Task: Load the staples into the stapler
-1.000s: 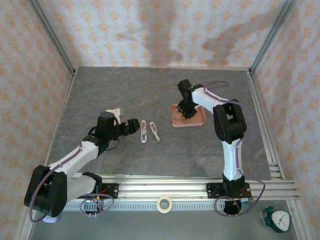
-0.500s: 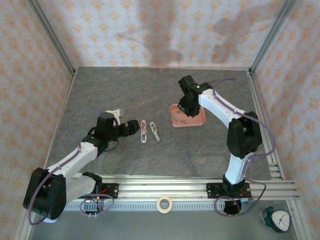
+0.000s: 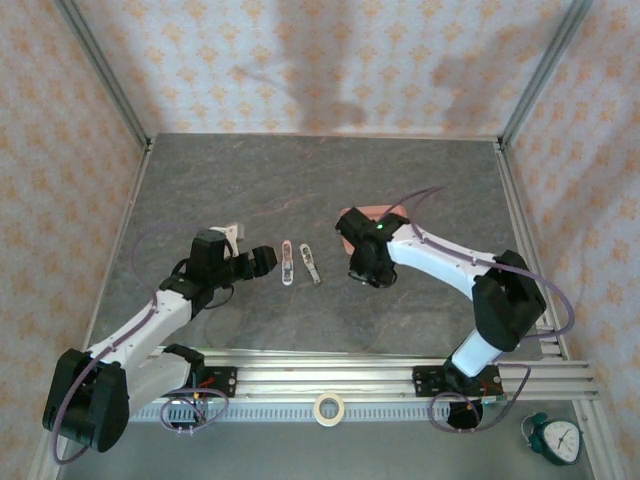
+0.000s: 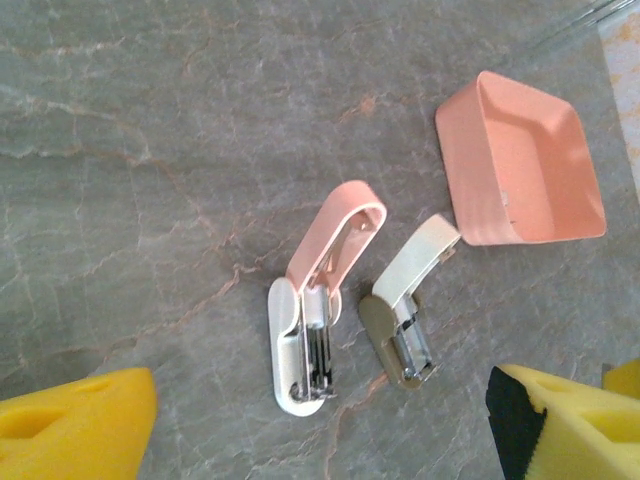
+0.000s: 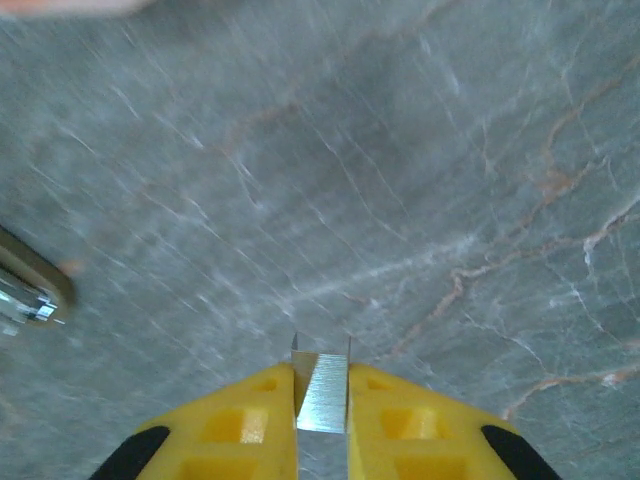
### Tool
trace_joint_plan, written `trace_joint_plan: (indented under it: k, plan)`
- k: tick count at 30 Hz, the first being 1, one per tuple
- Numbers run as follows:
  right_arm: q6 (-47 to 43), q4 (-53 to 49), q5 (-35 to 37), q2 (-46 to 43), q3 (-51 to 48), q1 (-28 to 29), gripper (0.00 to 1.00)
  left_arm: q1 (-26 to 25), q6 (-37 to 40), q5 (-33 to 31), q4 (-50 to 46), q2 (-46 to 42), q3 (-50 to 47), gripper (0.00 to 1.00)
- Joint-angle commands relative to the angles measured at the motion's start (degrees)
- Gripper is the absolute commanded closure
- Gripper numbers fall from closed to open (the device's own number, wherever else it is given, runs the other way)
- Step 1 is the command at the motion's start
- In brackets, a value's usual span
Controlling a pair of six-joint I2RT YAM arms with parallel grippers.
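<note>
We find the tiny oblong plastic stapler [image 4: 300, 345], cream-white in the base with a pale pink lid, lying on the grey stone-patterned table [image 4: 150, 150]. Its lid is swung open, so the two halves make one long line. In the left wrist view the rounded white base is nearest the camera, its bright metal channel facing up. The pink lid slants away toward a shallow pink rectangular plastic tray [image 4: 540, 170]. From above, that long axis runs roughly away from the arm bases, with the stapler between the two grippers. Just beside it, apart from it and nearly parallel, lies a second small hinged piece [image 4: 405, 320] with a cream arm and a grey metal base. From above these two read as little more than pale slivers, while the left wrist camera makes out their open hinges and metal insides. The left gripper [image 3: 262, 258] sits near the stapler on its left, its yellow fingers spread wide with nothing between them. The right gripper [image 5: 322, 385] is on the other side, near the tray. Its fingers are clenched on the staples [image 5: 322, 392], a short bright metal strip that stands up past the tips over bare table. That strip is too small for us to tell from above.
</note>
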Motion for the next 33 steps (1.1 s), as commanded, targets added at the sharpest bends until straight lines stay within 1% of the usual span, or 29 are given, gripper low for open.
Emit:
trace_joint_plan:
  k: [1,9,21,24,26,29,33]
  plan:
    - [-2.6,0.3,2.4,0.8,-1.3,1.6,0.83,0.4,-0.2,0.7,-2.9,-1.1,-1.5,0.13]
    - [-5.7,3.1,1.4,5.6,-2.4,2.5,0.83,0.4,-0.2,0.5,-3.3,0.0,-0.9,0.13]
    - [-8.9,1.8,1.7,10.4,-2.4,3.1,0.81,0.4,0.3,0.9,-3.2,2.0,-0.1,0.13]
    - [-8.9,1.3,1.9,10.0,-2.2,3.1,0.77,0.4,0.3,0.9,-3.2,2.2,0.1,0.13]
    - [-8.8,0.3,1.9,9.0,-1.5,3.1,0.71,0.4,0.4,0.9,-3.2,2.3,0.2,0.13]
    - [-8.3,-1.3,2.6,6.1,-0.1,3.1,0.66,0.4,0.5,1.1,-3.6,2.2,0.3,0.13]
    - [-7.1,-2.9,3.0,3.2,1.1,2.8,0.66,0.4,0.5,1.0,-3.8,1.6,0.2,0.13]
